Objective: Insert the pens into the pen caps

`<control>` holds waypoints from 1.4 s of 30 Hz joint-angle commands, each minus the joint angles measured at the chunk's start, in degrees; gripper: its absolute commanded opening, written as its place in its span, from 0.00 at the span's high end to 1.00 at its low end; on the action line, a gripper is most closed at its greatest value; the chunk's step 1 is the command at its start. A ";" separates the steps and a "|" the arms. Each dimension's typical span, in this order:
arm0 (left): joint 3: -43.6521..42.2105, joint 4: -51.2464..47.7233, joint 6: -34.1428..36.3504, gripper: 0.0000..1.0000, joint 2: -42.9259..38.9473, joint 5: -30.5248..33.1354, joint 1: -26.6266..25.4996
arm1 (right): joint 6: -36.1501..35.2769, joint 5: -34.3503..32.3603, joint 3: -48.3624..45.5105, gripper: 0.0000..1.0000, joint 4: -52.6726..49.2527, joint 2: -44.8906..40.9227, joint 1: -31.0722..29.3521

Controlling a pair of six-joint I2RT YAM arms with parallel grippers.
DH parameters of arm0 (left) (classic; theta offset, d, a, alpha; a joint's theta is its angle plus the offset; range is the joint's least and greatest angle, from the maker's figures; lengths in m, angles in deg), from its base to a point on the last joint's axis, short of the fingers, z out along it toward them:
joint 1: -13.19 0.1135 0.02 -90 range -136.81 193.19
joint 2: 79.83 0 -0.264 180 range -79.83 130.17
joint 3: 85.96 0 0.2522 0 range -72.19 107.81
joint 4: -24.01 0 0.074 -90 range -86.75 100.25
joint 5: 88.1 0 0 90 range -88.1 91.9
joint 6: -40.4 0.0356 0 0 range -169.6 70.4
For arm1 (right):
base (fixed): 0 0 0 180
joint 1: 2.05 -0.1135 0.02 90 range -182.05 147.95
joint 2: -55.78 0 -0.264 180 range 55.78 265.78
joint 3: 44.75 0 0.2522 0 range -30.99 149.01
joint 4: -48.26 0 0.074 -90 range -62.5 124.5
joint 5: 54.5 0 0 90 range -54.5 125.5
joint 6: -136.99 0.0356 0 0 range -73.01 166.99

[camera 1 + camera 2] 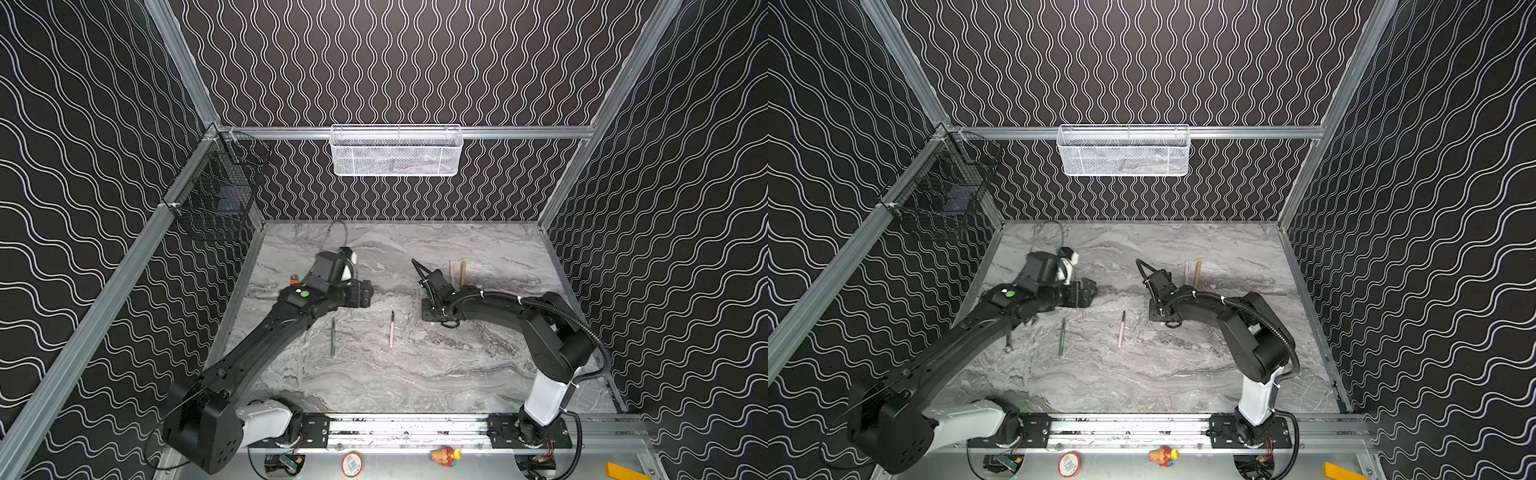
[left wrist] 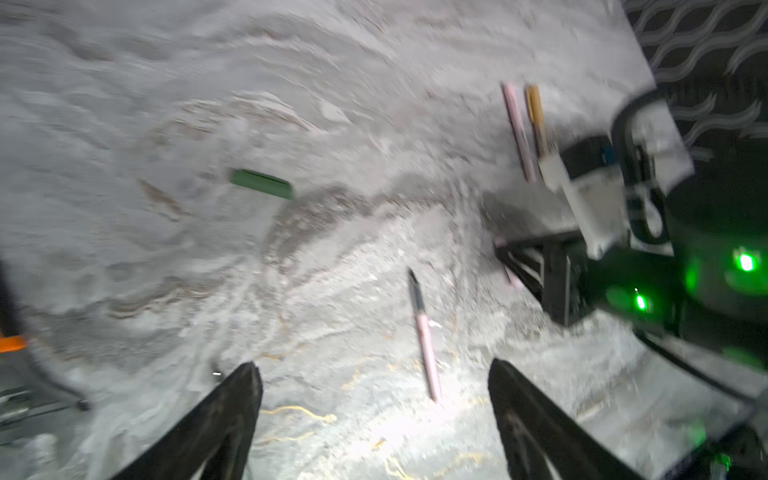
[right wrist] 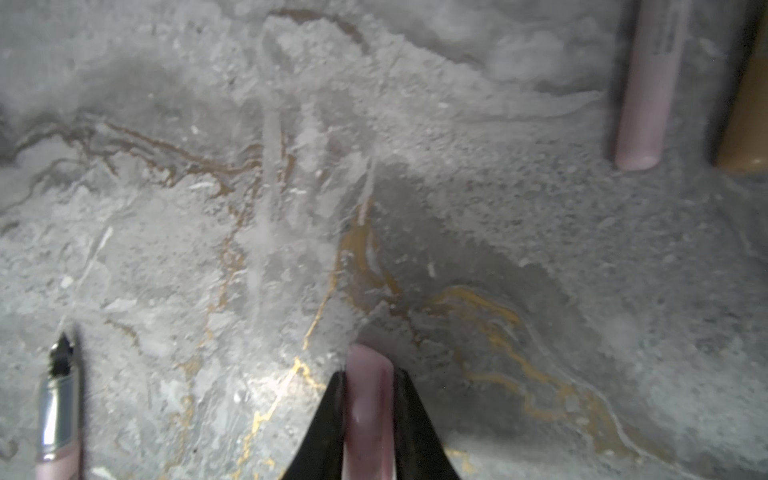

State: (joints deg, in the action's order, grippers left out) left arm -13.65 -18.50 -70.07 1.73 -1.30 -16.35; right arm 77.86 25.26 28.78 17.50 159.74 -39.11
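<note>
A pale pink pen (image 1: pixel 392 329) (image 2: pixel 424 336) lies uncapped at mid-table, its dark tip (image 3: pixel 61 353) pointing away. Left of it lies a dark green pen (image 1: pixel 333 336) (image 1: pixel 1062 336). A pink pen (image 2: pixel 517 129) (image 3: pixel 640 104) and a tan pen (image 2: pixel 536 116) (image 1: pixel 462 272) lie side by side at the far right, partly behind the right arm. A green pen cap (image 2: pixel 262 183) lies alone on the marble. My right gripper (image 3: pixel 369 374) (image 1: pixel 428 311) is shut on a pink pen cap (image 3: pixel 369 399), low over the table. My left gripper (image 2: pixel 374 374) (image 1: pixel 365 293) is open and holds nothing.
An orange-handled tool (image 1: pixel 294 279) (image 2: pixel 12 344) lies beside the left arm. A white mesh basket (image 1: pixel 395 151) hangs on the back rail and a black wire basket (image 1: pixel 216 195) on the left rail. The marble tabletop (image 1: pixel 415 374) ends at patterned walls.
</note>
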 commanded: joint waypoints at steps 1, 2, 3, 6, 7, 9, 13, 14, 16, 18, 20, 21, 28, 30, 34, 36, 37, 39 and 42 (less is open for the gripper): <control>0.30 -3.58 -1.88 0.13 1.62 4.60 -4.19 | 2.49 2.82 -1.85 0.76 3.05 -1.65 0.69; -0.34 -3.68 -3.01 0.13 1.70 5.07 -5.55 | 2.45 2.90 -2.26 0.75 3.31 -2.34 0.75; -1.00 -3.48 -3.98 0.13 1.66 5.30 -6.57 | 2.41 3.05 -2.27 0.73 3.44 -2.89 0.78; -3.15 -2.93 -6.22 0.14 2.00 5.82 -9.22 | 1.68 3.76 -2.25 0.68 2.95 -4.02 0.85; -3.64 -3.03 -6.56 0.14 2.40 5.65 -10.03 | 1.36 3.67 -2.24 0.68 2.70 -4.86 0.91; -3.74 -3.23 -7.17 0.14 3.71 4.96 -11.83 | 0.94 3.75 -2.24 0.67 2.42 -7.27 1.28; -2.47 -4.15 -8.94 0.16 8.52 7.07 -17.13 | -0.51 3.34 -2.20 0.66 0.34 -12.63 2.03; -1.99 -4.08 -9.39 0.18 10.14 7.25 -18.32 | -0.95 3.46 -2.28 0.66 -0.03 -13.91 2.29; -0.85 -4.01 -10.31 0.22 13.09 7.41 -19.92 | -1.32 3.57 -2.24 0.66 -0.28 -16.53 2.96; 0.61 -4.35 -10.90 0.28 16.25 8.40 -21.32 | -1.48 4.00 -4.71 0.66 -0.28 -18.84 3.83; 2.52 -5.68 -11.76 0.35 19.65 10.18 -22.35 | -1.84 4.23 -5.49 0.66 -0.55 -20.87 4.44; 3.13 -5.63 -11.98 0.41 20.70 10.51 -22.55 | -2.10 4.23 -5.90 0.66 -0.66 -21.72 4.58; 4.38 -4.35 -15.36 0.54 25.85 12.79 -22.50 | -1.79 3.90 -11.03 0.67 1.74 -29.49 4.80; 5.40 -4.33 -14.55 0.59 28.24 11.76 -22.57 | -1.59 3.57 -12.10 0.67 2.20 -31.01 4.80; 7.36 -5.15 -14.36 0.67 31.82 12.69 -22.57 | -1.92 3.03 -12.01 0.67 1.56 -31.89 4.93; 7.42 -5.37 -15.02 0.74 32.67 13.56 -22.52 | -2.09 2.83 -11.87 0.67 1.52 -32.31 4.98; 7.21 -5.28 -15.31 0.74 32.79 14.06 -22.51 | -2.26 2.79 -11.78 0.67 1.59 -32.54 5.02; 6.85 -5.29 -15.64 0.77 32.87 14.70 -22.56 | -2.34 2.81 -11.69 0.67 1.53 -32.83 5.04; 6.80 -5.63 -15.52 0.82 33.58 15.49 -22.49 | -2.13 2.93 -11.69 0.67 1.52 -33.37 4.99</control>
State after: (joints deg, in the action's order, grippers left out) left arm -6.88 -24.07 -84.72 34.69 12.38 -38.91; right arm 76.05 28.74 16.65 18.38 126.93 -34.17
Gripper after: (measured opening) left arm 0.183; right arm 0.327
